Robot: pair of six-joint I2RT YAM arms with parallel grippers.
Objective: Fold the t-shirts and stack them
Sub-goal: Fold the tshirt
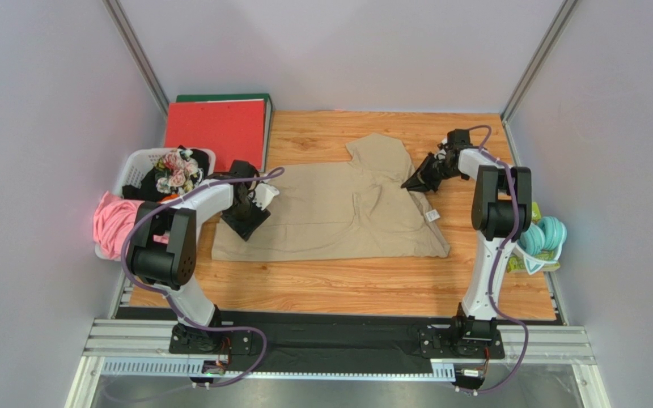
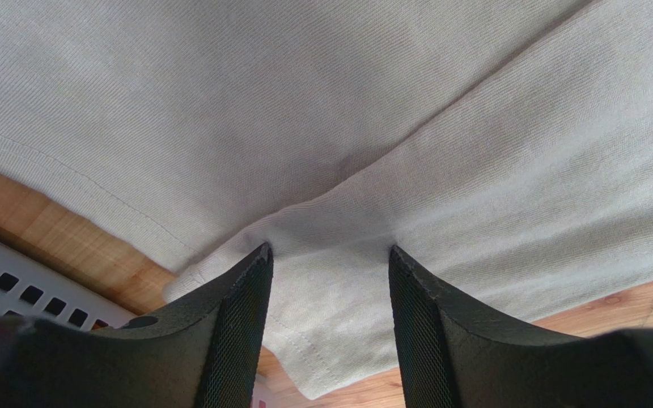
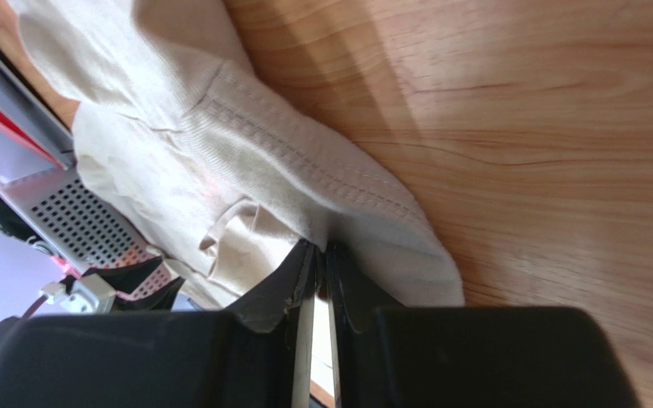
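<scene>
a: where is the t-shirt [image 1: 338,212]?
b: it lies flat on the wooden table [image 1: 347,289], in the middle, between the two arms.
a: which way does it run?
b: its long way goes from left to right across the table. one sleeve [image 1: 378,151] pokes toward the far wall.
a: what is the left gripper [image 2: 330,251] doing?
b: it sits at the left end of the t-shirt, near the white basket [image 1: 134,166]. its two fingers are wide apart and touch the cloth. a bump of cloth is between them, but they are not squeezing it.
a: and the right gripper [image 3: 320,248]?
b: it is at the far right side of the t-shirt, near the bottom of that sleeve. its fingers are almost together, and a stitched edge of the t-shirt looks pinched in them.
a: so which arm is closer?
b: both touch it, one at each end. from each gripper, the t-shirt lies in toward the middle.
a: what do you think comes next?
b: i think the left fingers need to close on the cloth first. then both arms can lift their ends and bring one side over the other. if only the right one pulls, the t-shirt may just slide and bunch up.
</scene>
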